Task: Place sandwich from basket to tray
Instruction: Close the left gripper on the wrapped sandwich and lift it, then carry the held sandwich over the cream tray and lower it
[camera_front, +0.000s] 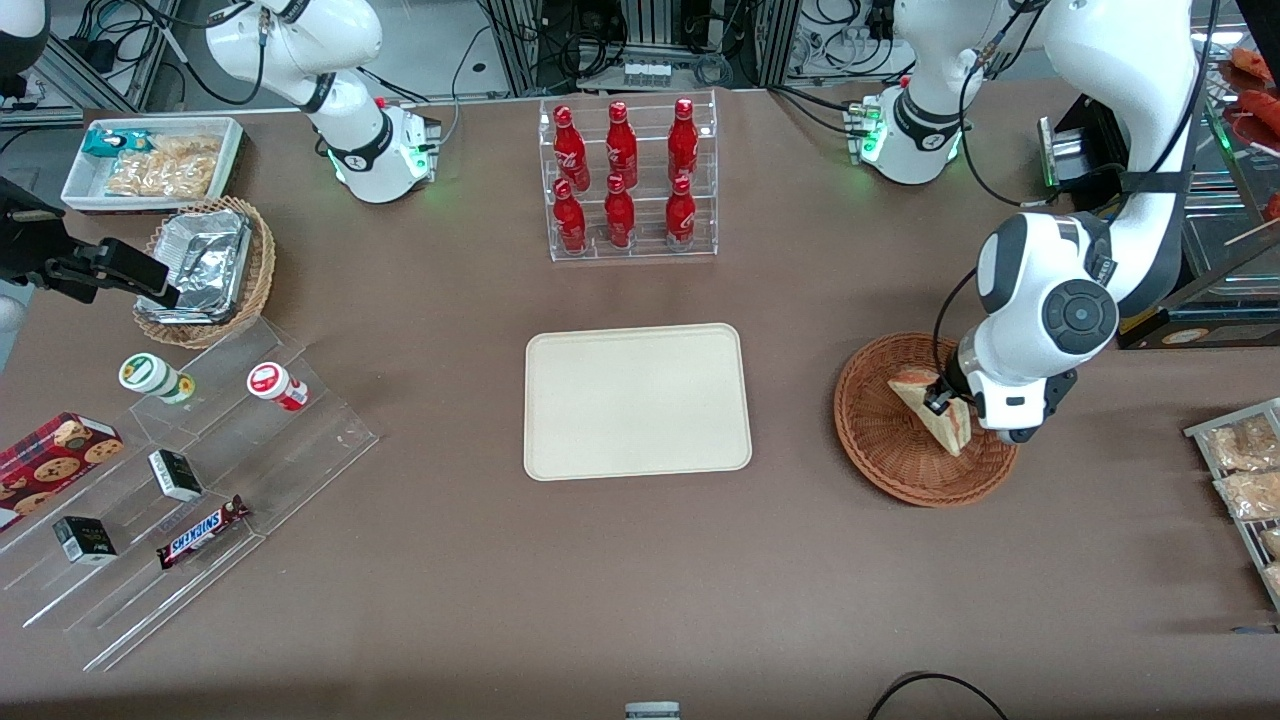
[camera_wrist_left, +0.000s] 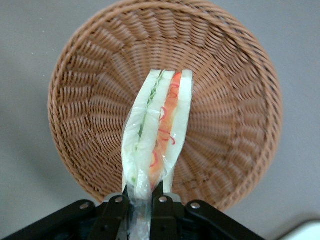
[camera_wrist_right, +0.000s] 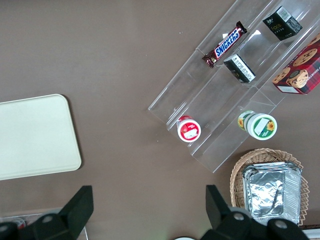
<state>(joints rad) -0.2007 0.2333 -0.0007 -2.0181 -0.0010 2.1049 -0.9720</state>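
Over the basket (camera_front: 905, 455), at about three o'clock from the tray (camera_front: 637, 400), the gripper (camera_wrist_left: 142, 202) pinches the sandwich (camera_wrist_left: 159, 131) at one narrow end; it looks light and soft, so a firmer squeeze would probably crush it.

Woven reddish-brown wicker for the basket (camera_wrist_left: 90, 85), ribbed and rough. Clear glossy film, probably plastic wrap, around the sandwich (camera_wrist_left: 159, 130), soft pale bread beneath. Matt black plastic on the gripper (camera_wrist_left: 141, 207), pinched onto the wrapped wedge above the basket. Smooth, matt cream finish on the tray (camera_front: 637, 400). Dull brown cloth-like cover over the surface (camera_front: 640, 580). Crumpled shiny foil (camera_front: 205, 262) in tan wicker.
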